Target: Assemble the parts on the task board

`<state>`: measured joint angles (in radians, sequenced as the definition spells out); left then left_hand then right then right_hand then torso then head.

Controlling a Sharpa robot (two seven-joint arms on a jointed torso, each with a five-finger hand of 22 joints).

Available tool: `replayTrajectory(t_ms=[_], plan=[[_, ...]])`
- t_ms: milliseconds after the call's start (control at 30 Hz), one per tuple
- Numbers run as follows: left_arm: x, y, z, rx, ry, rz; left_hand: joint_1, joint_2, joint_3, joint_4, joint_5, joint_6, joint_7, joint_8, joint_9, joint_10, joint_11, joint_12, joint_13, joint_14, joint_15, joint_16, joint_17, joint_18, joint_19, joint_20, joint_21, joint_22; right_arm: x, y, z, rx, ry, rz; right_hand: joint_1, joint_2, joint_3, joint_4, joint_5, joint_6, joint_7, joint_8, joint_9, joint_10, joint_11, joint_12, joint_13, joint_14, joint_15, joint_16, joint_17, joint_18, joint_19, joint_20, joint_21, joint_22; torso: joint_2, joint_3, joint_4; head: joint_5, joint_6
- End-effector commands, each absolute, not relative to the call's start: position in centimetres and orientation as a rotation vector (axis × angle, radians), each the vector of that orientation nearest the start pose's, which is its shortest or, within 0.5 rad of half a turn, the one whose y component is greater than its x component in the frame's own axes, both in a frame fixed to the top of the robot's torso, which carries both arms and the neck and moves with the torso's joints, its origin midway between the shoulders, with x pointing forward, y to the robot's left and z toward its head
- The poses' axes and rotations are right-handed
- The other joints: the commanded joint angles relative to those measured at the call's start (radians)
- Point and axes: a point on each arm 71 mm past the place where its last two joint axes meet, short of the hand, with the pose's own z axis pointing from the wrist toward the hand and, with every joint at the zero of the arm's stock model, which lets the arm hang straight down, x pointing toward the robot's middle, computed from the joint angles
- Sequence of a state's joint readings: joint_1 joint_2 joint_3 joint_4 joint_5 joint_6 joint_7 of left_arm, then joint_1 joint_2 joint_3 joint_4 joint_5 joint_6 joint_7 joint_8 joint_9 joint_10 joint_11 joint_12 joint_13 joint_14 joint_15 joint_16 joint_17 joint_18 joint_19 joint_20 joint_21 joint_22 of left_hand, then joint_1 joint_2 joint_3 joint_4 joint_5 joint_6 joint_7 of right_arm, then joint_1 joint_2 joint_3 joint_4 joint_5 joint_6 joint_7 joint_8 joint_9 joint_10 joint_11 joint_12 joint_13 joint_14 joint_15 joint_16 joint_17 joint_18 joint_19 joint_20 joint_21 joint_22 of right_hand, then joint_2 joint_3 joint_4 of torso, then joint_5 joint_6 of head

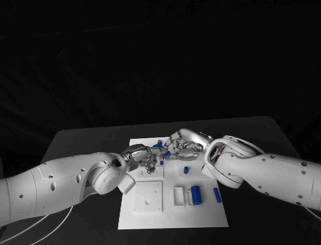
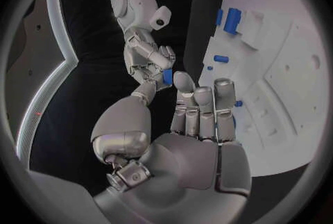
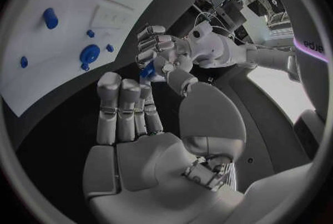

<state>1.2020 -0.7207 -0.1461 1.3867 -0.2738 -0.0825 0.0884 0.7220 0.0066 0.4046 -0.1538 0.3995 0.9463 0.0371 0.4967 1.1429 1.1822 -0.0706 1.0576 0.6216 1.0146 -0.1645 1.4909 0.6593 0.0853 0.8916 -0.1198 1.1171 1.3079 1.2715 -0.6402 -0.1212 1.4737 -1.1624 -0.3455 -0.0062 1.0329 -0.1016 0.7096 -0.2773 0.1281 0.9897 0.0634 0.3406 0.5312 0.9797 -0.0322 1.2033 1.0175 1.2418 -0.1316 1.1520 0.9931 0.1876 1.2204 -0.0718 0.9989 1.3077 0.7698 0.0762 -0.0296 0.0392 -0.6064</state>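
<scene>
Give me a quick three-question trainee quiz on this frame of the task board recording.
1. True or false: the blue cylinder stands upright on the task board.
2. What touches the small blue part? A: the left hand alone. B: the right hand alone. C: both hands.
3. Fill in: the hands meet above the board's ___ end (near/far).
Key: 1 false, it lies flat; 2 C; 3 far.

A small blue part (image 3: 147,71) was between the fingertips of both hands, above the white task board (image 1: 153,217). Other blue parts (image 1: 196,194) lay on the board, apart from the fingers.
</scene>
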Motion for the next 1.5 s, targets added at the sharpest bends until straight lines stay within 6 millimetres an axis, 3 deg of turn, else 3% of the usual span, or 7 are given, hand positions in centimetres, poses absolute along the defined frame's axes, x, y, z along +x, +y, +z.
replayTrajectory(t_ms=[33,267,567,1000,1200,1233,1500], plan=[[48.68,17.04,-23.96,-0.885,1.985,-1.379,-0.020,0.009,0.000,-0.017,0.067,0.000,-0.006,0.023,0.025,0.001,-0.009,0.006,0.001,-0.005,-0.015,0.004,-0.001,-0.005,-0.003,-0.124,0.001,0.017,48.55,-10.65,-17.73,-0.076,1.695,0.980,0.001,0.008,0.005,-0.001,0.005,0.070,0.012,0.037,0.088,0.006,0.001,-0.002,-0.001,0.002,-0.005,0.004,0.001,0.074,0.004,-0.003,0.004,0.013,0.000,0.0003,0.0002,-0.001,-0.001],[48.68,17.03,-23.95,-0.884,1.983,-1.380,-0.031,0.013,0.007,-0.047,0.086,-0.016,-0.007,0.027,0.040,-0.002,-0.009,0.008,0.000,-0.008,-0.017,0.006,-0.003,-0.006,-0.003,-0.126,0.003,0.017,48.50,-10.52,-17.73,-0.076,1.693,0.983,0.000,0.007,0.006,-0.002,0.007,0.070,0.012,0.037,0.089,0.006,0.001,-0.003,-0.001,0.002,-0.005,0.003,0.000,0.074,0.005,-0.004,0.004,0.013,0.000,-0.0003,0.0002,0.000,-0.002],[48.72,17.09,-24.02,-0.878,1.990,-1.365,-0.041,-0.009,0.021,-0.062,0.059,-0.034,0.002,-0.008,0.014,-0.006,-0.001,0.009,-0.003,-0.011,-0.010,0.007,-0.006,-0.007,-0.003,-0.129,0.004,0.016,48.44,-10.53,-17.74,-0.055,1.686,0.991,-0.001,0.008,0.007,-0.002,0.009,0.070,0.012,0.037,0.090,0.007,0.001,-0.003,-0.001,0.003,-0.005,0.003,0.000,0.074,0.005,-0.004,0.003,0.013,0.000,0.0003,0.0005,-0.001,-0.002],[48.64,16.99,-24.04,-0.868,2.005,-1.379,-0.051,-0.054,0.050,-0.062,0.037,-0.067,0.030,-0.115,-0.112,-0.011,0.024,0.013,-0.006,-0.015,0.013,0.010,-0.014,-0.008,-0.004,-0.126,0.005,0.015,48.55,-10.61,-17.85,-0.023,1.697,0.992,-0.003,0.007,0.009,-0.003,0.014,0.070,0.012,0.037,0.093,0.008,0.000,-0.004,-0.001,0.004,-0.005,0.003,0.000,0.074,0.007,-0.006,0.003,0.013,0.000,-0.0005,0.0006,-0.001,-0.003],[48.65,16.86,-23.94,-0.859,1.995,-1.397,-0.049,-0.049,0.053,-0.062,0.037,-0.066,0.032,-0.124,-0.128,-0.011,0.026,0.013,-0.006,-0.015,0.015,0.011,-0.014,-0.008,-0.004,-0.124,0.005,0.014,48.72,-10.59,-17.91,-0.022,1.694,0.983,-0.003,0.007,0.010,-0.003,0.015,0.070,0.012,0.037,0.093,0.008,0.000,-0.004,-0.001,0.004,-0.005,0.003,0.000,0.074,0.007,-0.006,0.003,0.013,0.000,-0.0005,0.0009,-0.001,-0.002],[48.70,16.92,-23.92,-0.856,1.989,-1.396,-0.035,-0.029,0.062,-0.069,0.037,-0.056,0.030,-0.125,-0.133,-0.010,0.025,0.013,-0.006,-0.014,0.014,0.012,-0.014,-0.006,-0.004,-0.124,0.007,0.015,48.78,-10.60,-17.88,-0.033,1.684,0.976,-0.003,0.007,0.010,-0.003,0.015,0.070,0.012,0.037,0.093,0.008,0.000,-0.004,-0.001,0.004,-0.005,0.003,0.000,0.074,0.007,-0.006,0.003,0.013,0.000,-0.0006,0.0012,-0.001,-0.002],[48.72,17.05,-23.87,-0.849,1.985,-1.409,-0.003,-0.011,0.065,-0.086,0.020,-0.006,0.029,-0.179,-0.192,0.007,0.024,0.008,-0.015,-0.010,0.014,0.015,-0.016,-0.007,-0.004,-0.121,0.012,0.016,48.90,-10.65,-17.93,-0.037,1.672,0.965,-0.003,0.008,0.011,-0.004,0.016,0.070,0.012,0.037,0.094,0.008,0.000,-0.004,-0.001,0.004,-0.005,0.003,0.000,0.074,0.007,-0.006,0.002,0.013,0.000,-0.0002,0.0014,0.002,-0.003]])
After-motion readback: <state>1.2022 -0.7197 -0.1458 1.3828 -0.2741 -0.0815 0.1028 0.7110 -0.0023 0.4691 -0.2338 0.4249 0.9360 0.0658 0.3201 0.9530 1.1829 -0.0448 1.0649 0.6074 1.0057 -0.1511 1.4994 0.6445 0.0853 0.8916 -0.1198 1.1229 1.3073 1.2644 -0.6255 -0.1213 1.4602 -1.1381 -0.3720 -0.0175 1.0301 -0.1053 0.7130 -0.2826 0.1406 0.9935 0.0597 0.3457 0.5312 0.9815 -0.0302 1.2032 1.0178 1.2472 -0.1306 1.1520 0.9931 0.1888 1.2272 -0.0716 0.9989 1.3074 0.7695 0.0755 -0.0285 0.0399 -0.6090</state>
